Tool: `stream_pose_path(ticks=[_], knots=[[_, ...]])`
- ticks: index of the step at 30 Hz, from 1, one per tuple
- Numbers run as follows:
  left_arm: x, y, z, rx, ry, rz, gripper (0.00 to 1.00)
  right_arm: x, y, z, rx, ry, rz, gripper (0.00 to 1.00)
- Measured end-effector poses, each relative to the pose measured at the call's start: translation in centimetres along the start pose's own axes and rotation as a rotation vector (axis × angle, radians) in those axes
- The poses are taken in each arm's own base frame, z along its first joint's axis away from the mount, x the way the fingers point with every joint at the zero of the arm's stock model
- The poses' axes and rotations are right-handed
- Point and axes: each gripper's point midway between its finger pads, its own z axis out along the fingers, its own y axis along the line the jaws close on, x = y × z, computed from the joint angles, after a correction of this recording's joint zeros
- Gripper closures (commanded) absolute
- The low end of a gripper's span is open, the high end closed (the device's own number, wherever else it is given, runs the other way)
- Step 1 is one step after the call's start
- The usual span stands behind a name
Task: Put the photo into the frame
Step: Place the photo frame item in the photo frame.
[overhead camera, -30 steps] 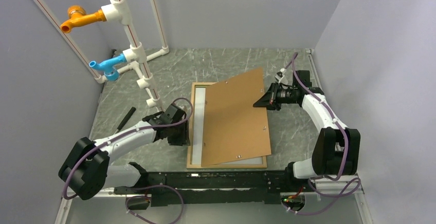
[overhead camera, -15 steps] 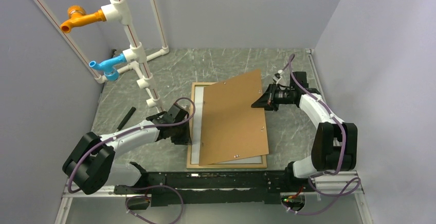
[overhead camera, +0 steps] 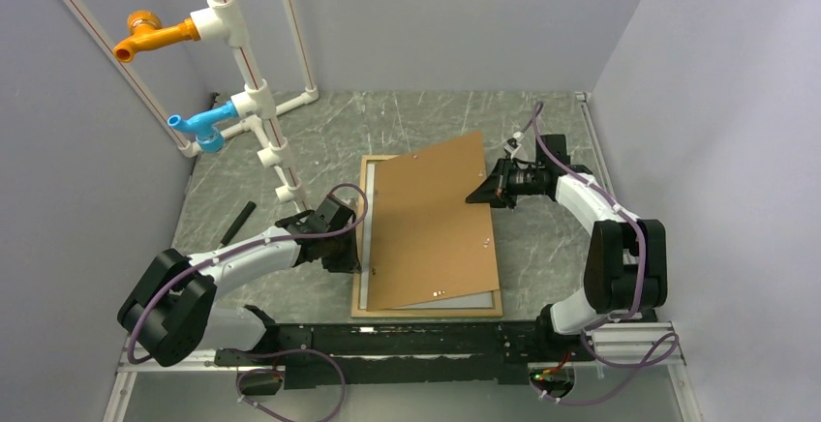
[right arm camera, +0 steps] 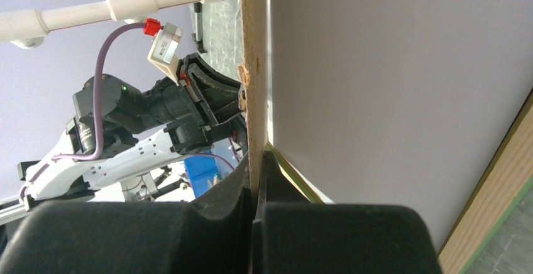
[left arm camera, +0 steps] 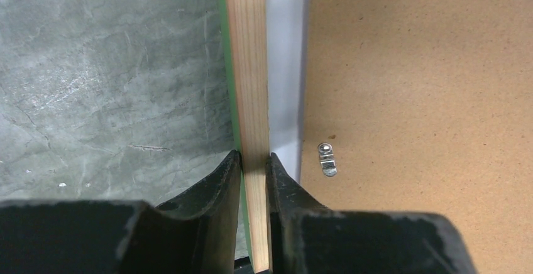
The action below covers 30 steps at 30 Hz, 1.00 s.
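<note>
Left claw: has pinched in over the last second and now sits on the frame. One finger is on the green outer edge and the other on the inner side of the pale wood rail, both touching. It is narrow but not fully closed, because the rail fills the gap.

Right claw: clamped tight on the far right edge of the backing board, holding it by the rim.

Change: the right arm has swung the board left and lower. Its raised far corner now stands less proud of the frame, and less of the board overhangs the right rail than a second ago. It is still skewed, with the far end off to the right.

Photo: I take the pale strip beside the left rail to be its white back, lying face down inside the frame on the table. Another sliver shows along the near rail. The rest is under the board. I cannot confirm the printed side.

Reading: with the left side pinned, the frame should not slide as the board comes down. The photo looks seated, so the closing step is under way. Next, I judge the board needs squaring to the rails before release. The metal turn clip is on the board's upper face.
</note>
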Motion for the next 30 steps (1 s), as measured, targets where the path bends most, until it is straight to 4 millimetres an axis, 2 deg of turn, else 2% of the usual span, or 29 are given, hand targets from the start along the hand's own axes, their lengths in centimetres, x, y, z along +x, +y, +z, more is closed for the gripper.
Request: stream_pose_path(ticks=[13,23,30], knots=[[0.0,0.0,0.0,-0.001,0.001,0.0,0.82,0.1,-0.7,2.0,-0.007,0.036,-0.011,1.0],[0.0,0.1,0.0,-0.008,0.001,0.001,0.74,0.0,-1.8,2.4,0.0,0.028,-0.017,1.0],[0.0,0.3,-0.1,-0.018,-0.005,0.001,0.76,0.1,-2.8,2.7,0.015,0.023,-0.015,1.0]])
